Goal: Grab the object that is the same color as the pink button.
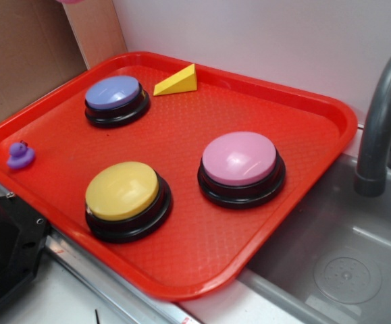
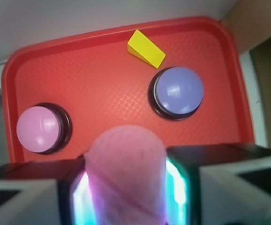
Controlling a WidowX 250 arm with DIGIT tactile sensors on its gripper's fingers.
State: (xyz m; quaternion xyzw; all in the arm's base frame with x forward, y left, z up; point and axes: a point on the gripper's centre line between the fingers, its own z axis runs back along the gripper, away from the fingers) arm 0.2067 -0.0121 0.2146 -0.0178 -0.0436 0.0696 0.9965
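Observation:
In the wrist view my gripper [image 2: 126, 190] is shut on the pink object [image 2: 126, 168], a soft pink ball filling the gap between the two lit fingers [image 2: 179, 187]. It hangs high above the red tray [image 2: 102, 79]. The pink button [image 1: 239, 158] has a glossy pink dome on a black base and stands on the tray's right half; in the wrist view the pink button [image 2: 38, 129] lies left of the ball. In the exterior view the gripper is out of frame; only a pink sliver [image 1: 70, 1] shows at the top edge.
On the tray [image 1: 283, 128] stand a blue-purple button [image 1: 113, 92], a yellow button [image 1: 122, 190], a yellow wedge [image 1: 178, 81] and a tiny purple duck [image 1: 21, 155]. A grey faucet [image 1: 384, 115] and sink [image 1: 330, 263] lie to the right, with cardboard [image 1: 26, 47] at the back left.

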